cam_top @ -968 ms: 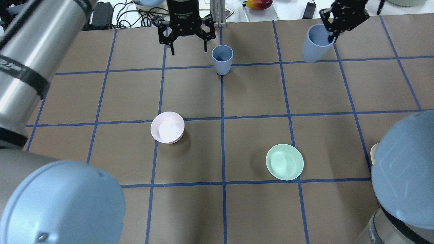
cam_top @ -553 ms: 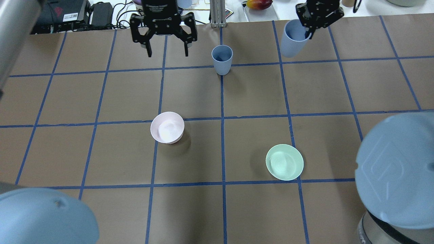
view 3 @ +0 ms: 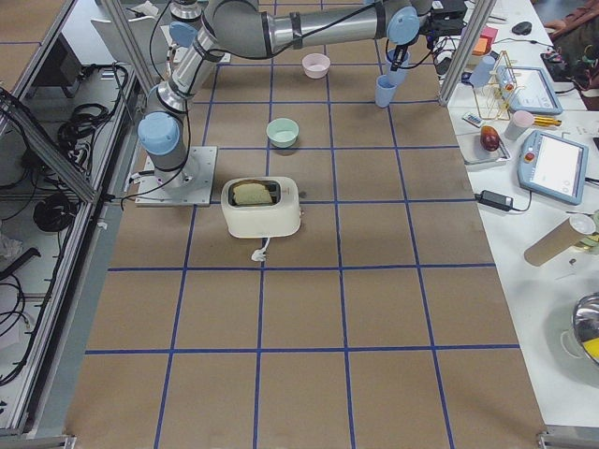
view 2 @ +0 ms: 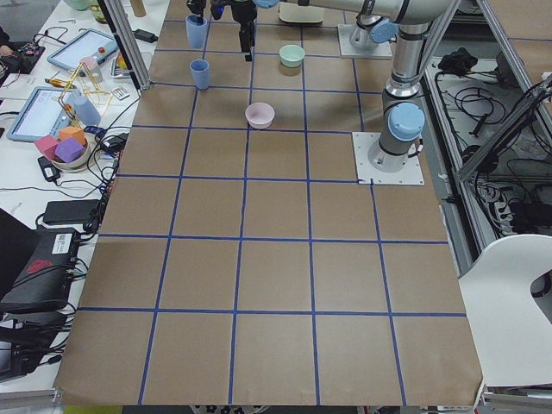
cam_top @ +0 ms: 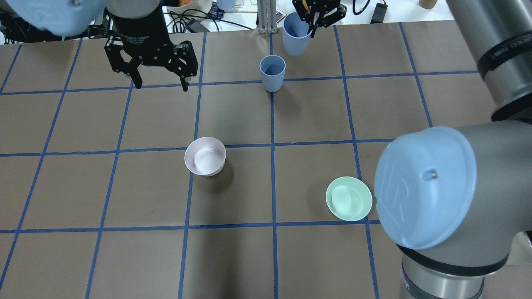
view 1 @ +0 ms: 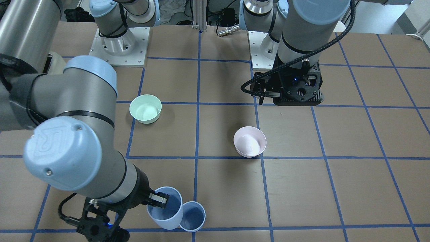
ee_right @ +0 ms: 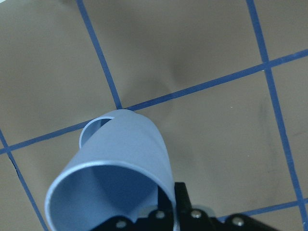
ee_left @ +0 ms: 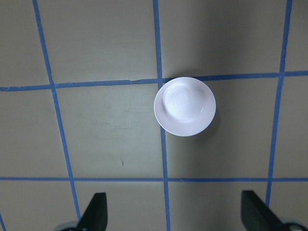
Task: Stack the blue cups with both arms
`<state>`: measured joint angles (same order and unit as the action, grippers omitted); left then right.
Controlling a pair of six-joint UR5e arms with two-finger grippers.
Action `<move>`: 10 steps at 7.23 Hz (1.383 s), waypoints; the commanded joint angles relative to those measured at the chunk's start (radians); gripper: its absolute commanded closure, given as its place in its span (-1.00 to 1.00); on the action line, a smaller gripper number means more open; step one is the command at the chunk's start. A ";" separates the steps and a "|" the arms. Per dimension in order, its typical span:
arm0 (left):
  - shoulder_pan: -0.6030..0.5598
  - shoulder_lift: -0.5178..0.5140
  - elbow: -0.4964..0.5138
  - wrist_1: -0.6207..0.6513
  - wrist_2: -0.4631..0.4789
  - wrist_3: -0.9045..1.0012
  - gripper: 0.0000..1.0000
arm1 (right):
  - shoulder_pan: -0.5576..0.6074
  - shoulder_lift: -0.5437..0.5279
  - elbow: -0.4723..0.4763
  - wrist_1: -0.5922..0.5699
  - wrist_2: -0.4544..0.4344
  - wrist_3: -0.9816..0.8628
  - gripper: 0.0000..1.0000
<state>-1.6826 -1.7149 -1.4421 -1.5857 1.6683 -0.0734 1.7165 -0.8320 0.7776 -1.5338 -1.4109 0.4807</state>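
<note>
- Jaws on the right gripper are pinched on the rim of the held cup, one finger inside the mouth and one on the outer wall.
- Jaws on the left gripper are spread wide with nothing in them.
- Both blue cups are plain matte dusty blue, no handle, tapering toward the base.
- The standing cup sits upright, mouth up, on a blue tape line of the table.
- The right arm stretches out to the table's far edge, and the held cup hangs tilted from its fingers.
- The left arm points its gripper straight down over the table, with the pink bowl in its wrist view.
- The held cup is just beside the standing cup. In the right wrist view the standing one's rim peeks out past the held one's base. They might be touching, I honestly can't tell.
- The standing cup is well apart from the left jaws.
</note>
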 commanded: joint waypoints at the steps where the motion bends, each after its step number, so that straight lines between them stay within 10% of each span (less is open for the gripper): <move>1: 0.012 0.083 -0.182 0.252 -0.022 0.001 -1.00 | 0.035 0.034 -0.006 -0.016 0.044 0.087 1.00; 10: 0.049 0.072 -0.061 0.004 -0.088 -0.002 -1.00 | 0.037 0.063 -0.003 -0.025 0.037 0.079 0.88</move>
<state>-1.6337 -1.6458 -1.5006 -1.5826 1.5788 -0.0740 1.7534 -0.7734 0.7734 -1.5516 -1.3727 0.5598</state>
